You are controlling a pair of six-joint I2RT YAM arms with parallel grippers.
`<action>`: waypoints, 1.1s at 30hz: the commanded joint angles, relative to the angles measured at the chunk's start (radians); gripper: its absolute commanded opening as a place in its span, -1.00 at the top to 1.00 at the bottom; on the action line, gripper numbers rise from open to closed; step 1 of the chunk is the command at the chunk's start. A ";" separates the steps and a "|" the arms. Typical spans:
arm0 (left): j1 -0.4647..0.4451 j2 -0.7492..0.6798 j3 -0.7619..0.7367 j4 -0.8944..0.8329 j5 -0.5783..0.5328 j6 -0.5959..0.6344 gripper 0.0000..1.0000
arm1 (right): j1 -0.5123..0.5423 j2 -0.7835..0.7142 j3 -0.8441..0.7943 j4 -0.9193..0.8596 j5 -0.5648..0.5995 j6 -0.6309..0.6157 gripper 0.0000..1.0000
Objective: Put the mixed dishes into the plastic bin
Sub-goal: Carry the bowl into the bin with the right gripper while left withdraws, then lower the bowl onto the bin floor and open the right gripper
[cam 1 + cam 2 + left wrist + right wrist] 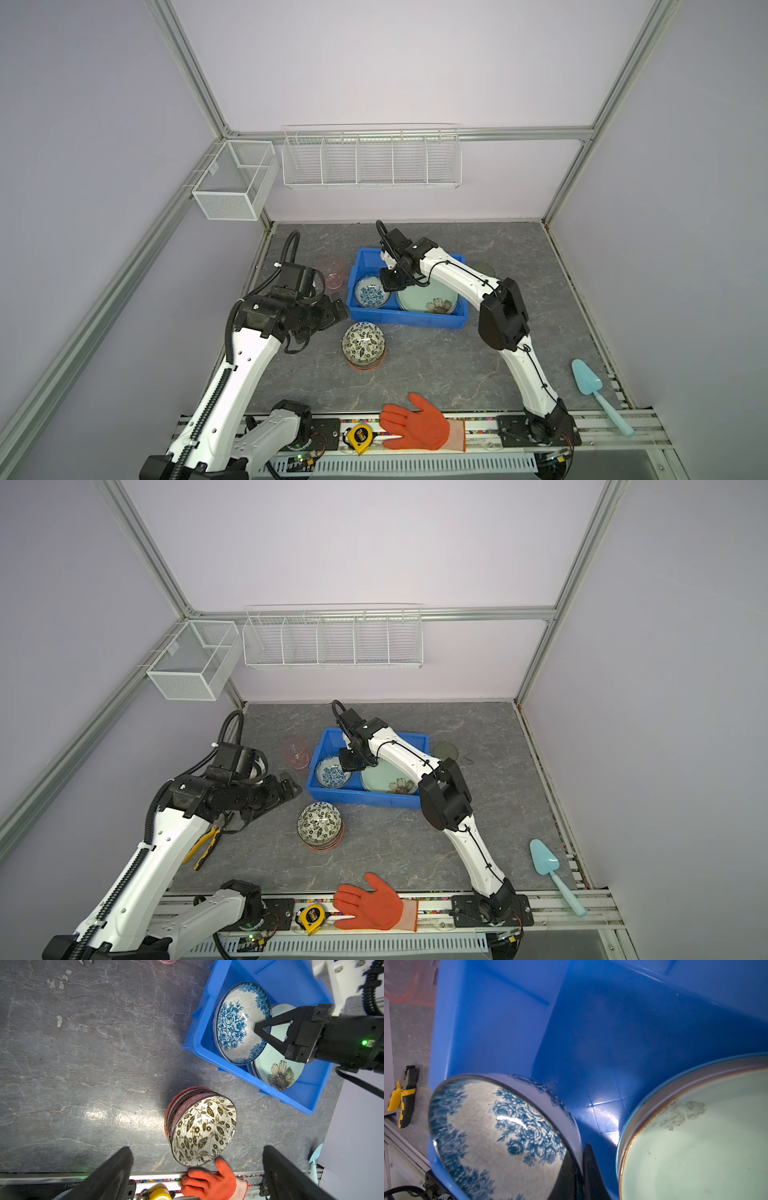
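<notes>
- The blue bowl [239, 1022] leans tilted inside the bin [409, 322], just beside the green plate [428, 301]. The right gripper [256, 1029] is pinched together on its rim.
- The bowl looks glazed, so I'd judge it hard, slick, breakable and weighty for a thin rim pinch. It wants lowering gently.
- The left gripper [197, 1148] hangs with its jaws wide apart and empty, near the stack of bowls [364, 347] on the table [436, 374].
- In the bin there is one bowl and at least one plate. Outside it are at least three stacked bowls, one pink cup [331, 272] and one green cup [445, 750].
</notes>
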 commanded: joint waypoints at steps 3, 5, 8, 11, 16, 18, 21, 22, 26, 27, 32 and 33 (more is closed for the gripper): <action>0.006 -0.014 -0.023 -0.012 0.007 0.006 -0.94 | -0.007 0.016 0.006 0.007 -0.028 0.010 0.86; 0.007 -0.019 -0.029 -0.009 0.007 0.002 -0.94 | -0.007 0.018 -0.004 0.009 -0.024 0.010 0.87; 0.006 -0.020 -0.036 -0.006 0.011 0.001 -0.95 | -0.008 0.016 -0.024 0.018 -0.021 0.016 0.87; 0.006 -0.021 -0.039 -0.003 0.014 0.003 -0.94 | -0.008 0.016 -0.035 0.024 -0.023 0.019 0.86; 0.007 -0.025 -0.046 -0.001 0.017 0.001 -0.95 | -0.008 0.025 -0.041 0.026 -0.029 0.019 0.87; 0.007 -0.028 -0.051 0.000 0.018 0.000 -0.95 | -0.008 0.028 -0.046 0.033 -0.031 0.021 0.86; 0.006 -0.031 -0.058 0.002 0.018 0.000 -0.95 | -0.008 0.034 -0.051 0.037 -0.032 0.024 0.87; 0.007 -0.033 -0.062 0.003 0.019 -0.001 -0.95 | -0.006 0.036 -0.051 0.037 -0.031 0.025 0.86; 0.007 -0.037 -0.071 0.005 0.021 -0.002 -0.95 | -0.006 0.041 -0.056 0.040 -0.029 0.028 0.87; 0.006 -0.037 -0.072 0.004 0.020 -0.001 -0.95 | -0.006 0.042 -0.056 0.040 -0.028 0.027 0.87; 0.007 -0.031 -0.075 0.008 0.020 0.004 -0.95 | -0.001 0.045 -0.056 0.038 -0.022 0.029 0.86; 0.007 -0.030 -0.075 0.010 0.022 0.004 -0.95 | 0.000 0.045 -0.057 0.039 -0.022 0.028 0.85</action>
